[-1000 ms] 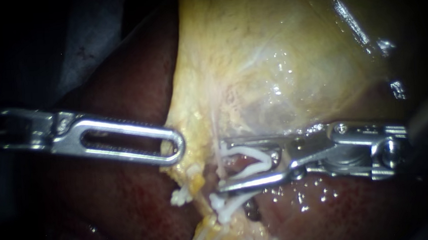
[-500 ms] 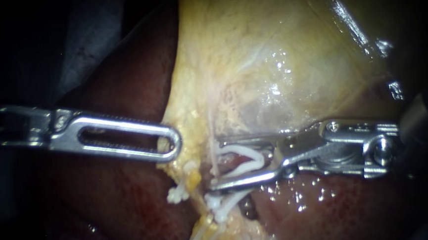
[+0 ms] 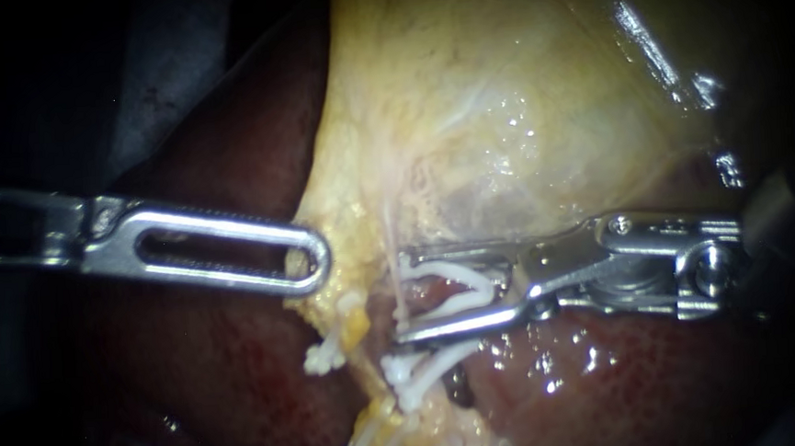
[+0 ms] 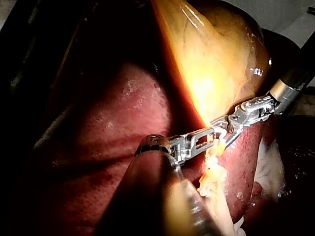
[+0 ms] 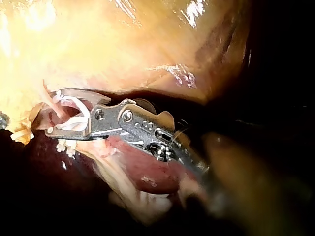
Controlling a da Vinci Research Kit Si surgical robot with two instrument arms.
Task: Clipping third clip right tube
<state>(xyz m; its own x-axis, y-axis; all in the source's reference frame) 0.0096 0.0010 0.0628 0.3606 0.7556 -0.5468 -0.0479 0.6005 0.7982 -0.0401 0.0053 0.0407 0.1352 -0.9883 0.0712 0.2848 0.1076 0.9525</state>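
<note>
Dark red, wet liver [image 3: 233, 390] fills the lower field and has not shifted over the last second, so the camera is steady. Over it, the pale yellow glistening gallbladder [image 3: 501, 106] tapers down to a ragged fatty edge. The left instrument [image 3: 315, 260], a steel shaft ending in slotted jaws, is clamped on that edge. It has drawn the edge slightly up and toward its own side, and the stalk below has followed. The right instrument [image 3: 400, 296], steel with hinged jaws, has its jaws standing wide apart. Both jaws bear on the white V-shaped plastic clip [image 3: 451, 273] seated between them. This instrument has crept a little further across and upward, with the gap unchanged. Reading: clip placed, not yet squeezed home. The right tube [image 3: 395, 283], a thin pale strand, runs down through the mouth of the V near the jaw tips. It sits just above the white closed clips [image 3: 409, 379] already set lower on it. A further small white clip [image 3: 325, 356] sits apart on the neighbouring stalk. Views: the endoscope shows the strand crossing the open V face-on. The right wrist view shows the jaws from the side, with pink tissue lying inside the mouth and the upper jaw close under the gallbladder wall. The left wrist view shows the two instruments' tips nearly meeting at the yellow edge, but glare leaves the tube unreadable there.
</note>
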